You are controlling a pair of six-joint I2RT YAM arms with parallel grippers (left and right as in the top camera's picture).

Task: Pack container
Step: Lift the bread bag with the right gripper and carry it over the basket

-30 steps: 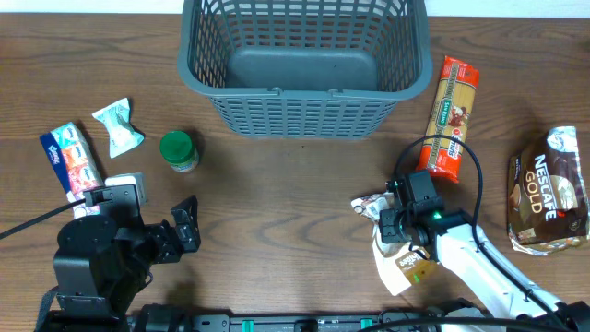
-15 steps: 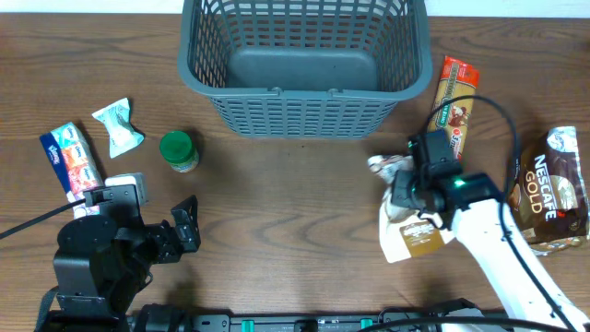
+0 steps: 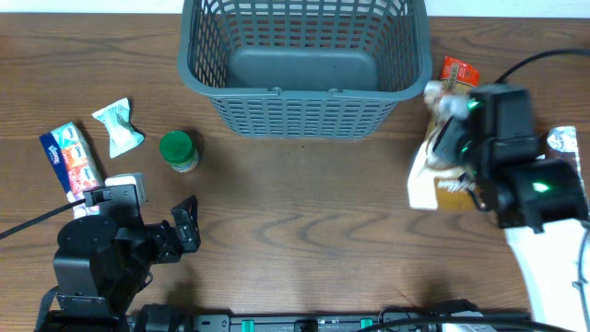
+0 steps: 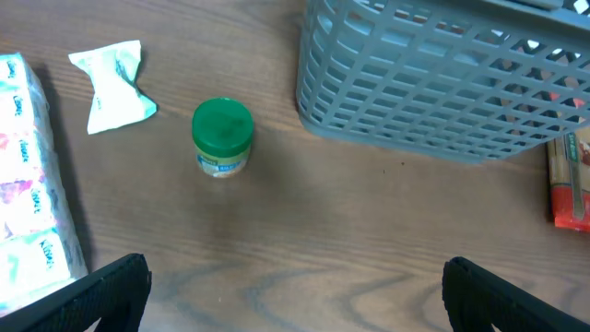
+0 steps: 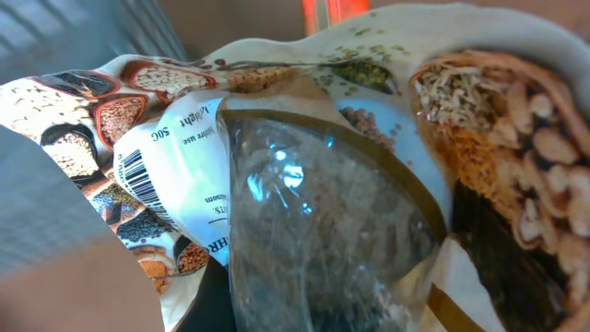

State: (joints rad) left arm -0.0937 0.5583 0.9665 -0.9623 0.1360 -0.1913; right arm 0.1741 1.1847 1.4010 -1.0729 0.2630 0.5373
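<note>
Our right fingers (image 3: 450,143) clamp a seed pouch (image 3: 433,187) just right of the container (image 3: 304,115), which sits mid far edge of the desk (image 3: 304,217). Our left fingers (image 4: 111,281) gape wide near the near-left corner, well apart from it.

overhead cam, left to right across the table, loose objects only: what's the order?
tissue pack → white-green packet → green-lidded jar → container → red pasta pack → coffee bag.

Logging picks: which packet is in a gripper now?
The beige seed-printed pouch, in the right gripper; the coffee bag, pasta pack and tissues lie on the table.
</note>
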